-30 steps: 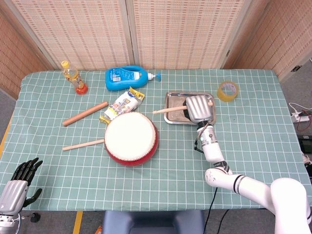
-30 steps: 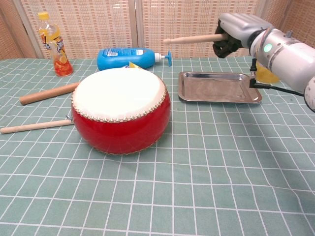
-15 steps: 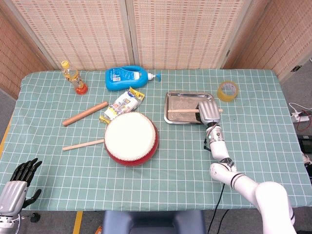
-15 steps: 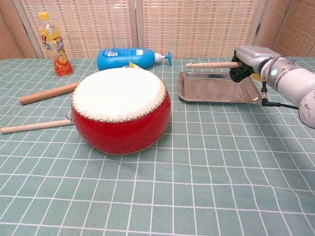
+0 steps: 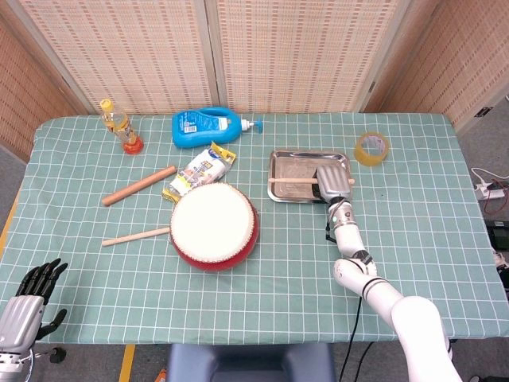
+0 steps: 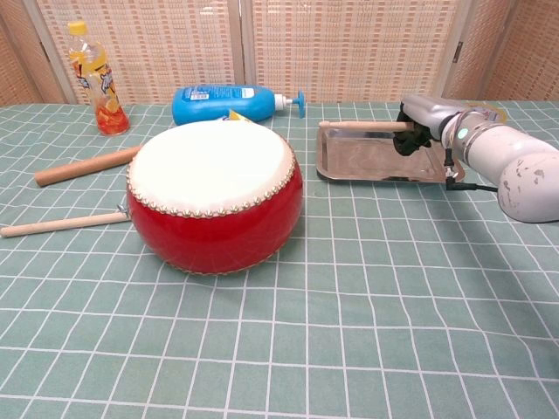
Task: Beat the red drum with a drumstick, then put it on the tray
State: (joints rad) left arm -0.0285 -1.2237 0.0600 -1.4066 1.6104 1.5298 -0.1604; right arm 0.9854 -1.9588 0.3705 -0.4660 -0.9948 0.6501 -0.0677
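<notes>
The red drum [image 5: 214, 225] [image 6: 216, 195] with its cream skin sits mid-table. My right hand [image 5: 335, 181] [image 6: 419, 127] is low over the right part of the metal tray [image 5: 296, 196] [image 6: 377, 165] and grips a pale drumstick [image 5: 293, 181] [image 6: 362, 126], which lies level across the tray, pointing left. A second pale drumstick [image 5: 135, 236] [image 6: 61, 224] lies on the cloth left of the drum. My left hand [image 5: 30, 301] hangs at the lower left table edge, holding nothing, fingers apart.
A thick reddish-brown stick [image 5: 138, 185] [image 6: 85, 166] lies left of the drum. Behind it are a snack packet [image 5: 201, 169], a blue pump bottle [image 5: 208, 127] [image 6: 234, 103] and an orange drink bottle [image 5: 121, 126] [image 6: 96, 78]. A yellow tape roll [image 5: 371, 149] sits right of the tray.
My right hand came down from above the tray to just over it, taking the drumstick with it. The stick's tip dropped and now lies level at tray height.
</notes>
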